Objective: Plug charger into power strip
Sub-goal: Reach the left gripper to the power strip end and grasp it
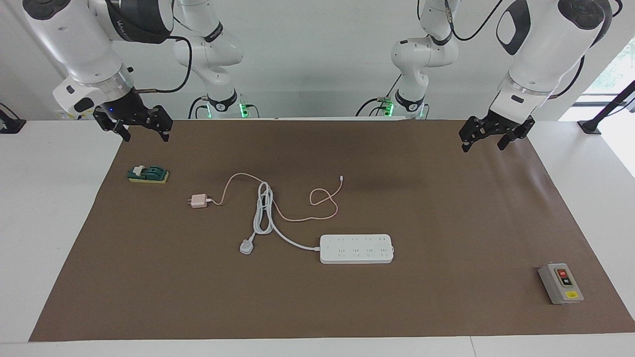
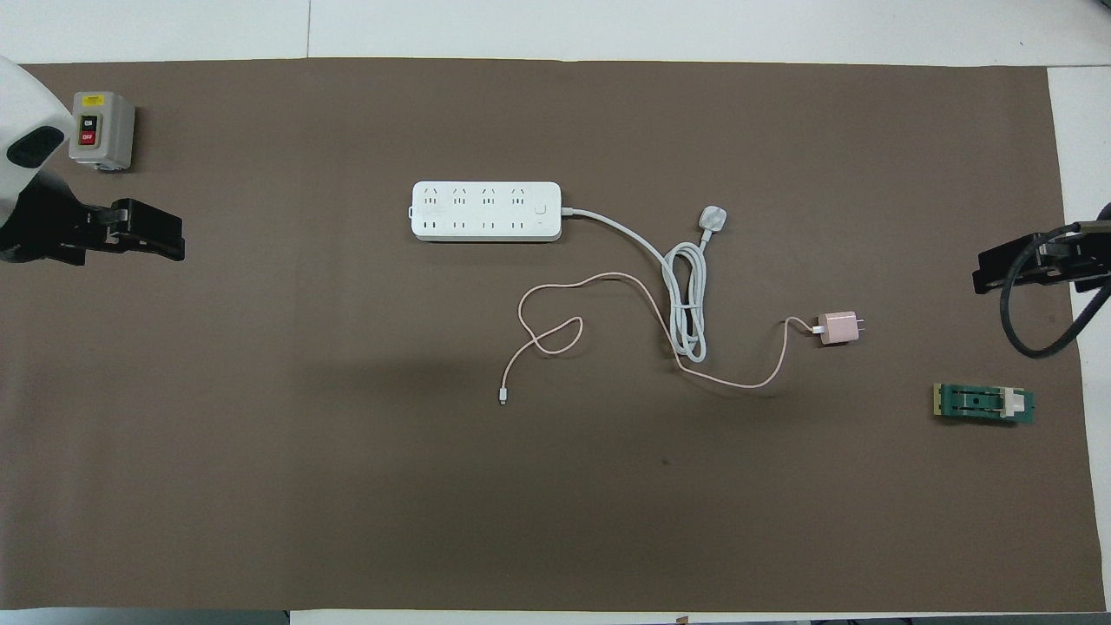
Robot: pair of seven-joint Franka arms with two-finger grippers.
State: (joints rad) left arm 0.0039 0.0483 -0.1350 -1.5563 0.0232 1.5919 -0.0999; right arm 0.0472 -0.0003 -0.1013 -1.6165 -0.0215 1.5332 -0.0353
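White tabletop point(image 1: 54, 223) carries a big brown mat point(image 1: 446, 223) covering most of it, all items on the mat. Left arm waits at its end of the table, left pincer point(image 1: 488, 139) up in the air over the middle of the mat's left end, fingers spread wide, holding nothing; in the overhead view it shows as a black block at the mat's side point(image 2: 139, 240). Right arm likewise parked at its own end, right pincer point(image 1: 144, 131) raised over the middle of the mat's right end, fingers apart and wide, empty point(image 2: 1024, 265). Power strip point(image 1: 356, 248) lies flat mid-mat, sockets up, long side running across the table, farther from the robots than the charger point(image 2: 486, 211). Its thick white cord point(image 1: 263, 210) leaves the end toward the right arm, loops into a bundle and ends in a white three-pin plug point(image 1: 246, 246) lying loose on the mat. Grey switch box point(image 1: 560, 283) with red and black buttons sits at the mat corner farthest from the robots, left arm's end. Green and white small device on a yellow base point(image 1: 148, 174) sits near the right arm's end, under the right pincer. Charger point(image 1: 199, 201), pale pink cube, lies on its side between that device and the cord bundle, apart from the power strip, prongs pointing toward the right arm's end point(image 2: 838, 329). Thin pink cable point(image 1: 325, 201) runs from it, crosses the white cord bundle, curls in a loop, free end loose on the mat.
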